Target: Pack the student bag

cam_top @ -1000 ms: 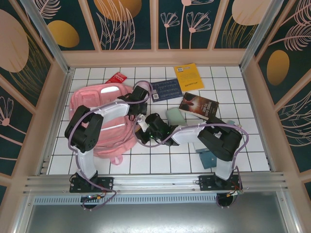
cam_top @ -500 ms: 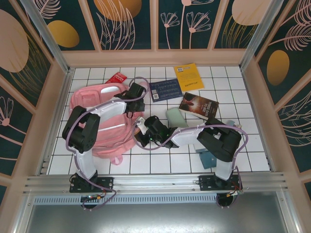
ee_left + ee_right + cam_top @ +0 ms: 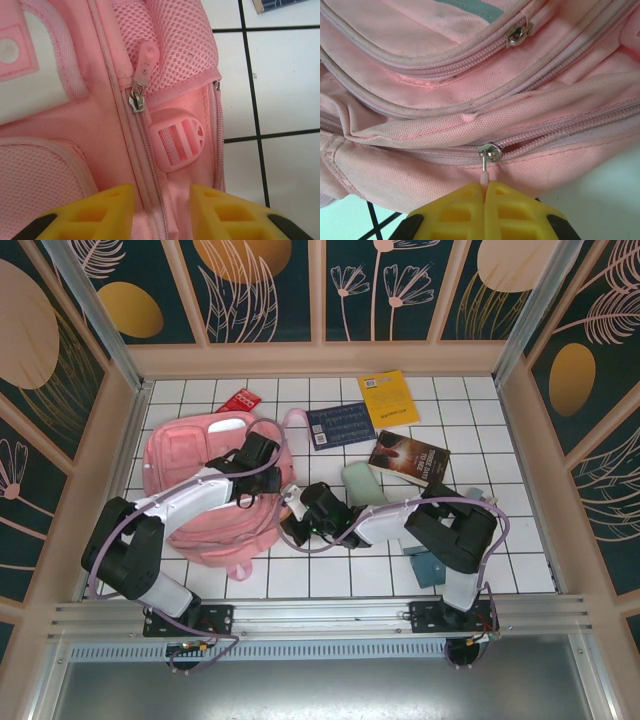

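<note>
- Lying flat on the left of the tiled table [image 3: 500, 540], the student bag [image 3: 190, 455] is not yet packed.
- Right gripper [image 3: 485, 192] stays pinched on the pink zipper pull [image 3: 484, 176] at the bag's near-right edge.
- Left gripper [image 3: 162, 200], fingers apart and empty, has slid from the bag's far corner to above its side buckle [image 3: 178, 140].
- My read: the left is repositioning to brace the fabric for unzipping. The yellow book [image 3: 388, 397] waits outside.

White tiled desk [image 3: 330, 580]: soft pink fabric backpack [image 3: 180, 455] near its left edge; thin yellow book [image 3: 388, 398] and navy booklet [image 3: 342, 425] by the far edge.
</note>
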